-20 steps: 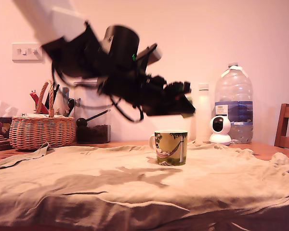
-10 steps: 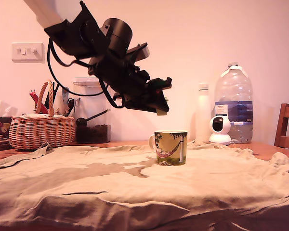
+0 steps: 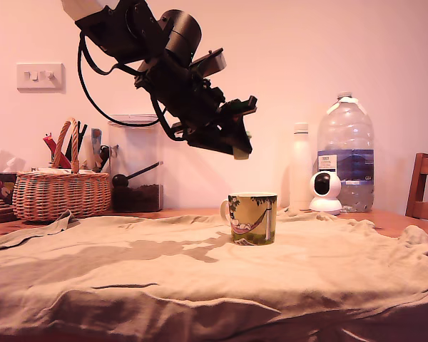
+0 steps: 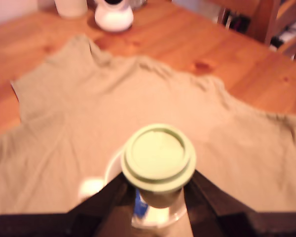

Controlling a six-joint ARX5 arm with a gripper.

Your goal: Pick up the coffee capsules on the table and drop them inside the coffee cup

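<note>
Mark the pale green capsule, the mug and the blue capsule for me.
pale green capsule (image 4: 159, 157): wrist view, on its flat round face, held in the gripper.
mug (image 3: 251, 217): exterior view, on its printed side wall.
blue capsule (image 4: 140, 208): wrist view, on the blue sliver visible under the green capsule, inside the mug.

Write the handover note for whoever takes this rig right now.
Gripper: shut on the green capsule, held in the air above the mug.
Mug: upright on the cloth. The wrist view shows its rim right under the capsule.
Blue capsule: something blue shows inside the mug, most likely this one, so it looks done.
Left: open the gripper to drop the green capsule into the mug. No other capsule is visible on the cloth.
</note>
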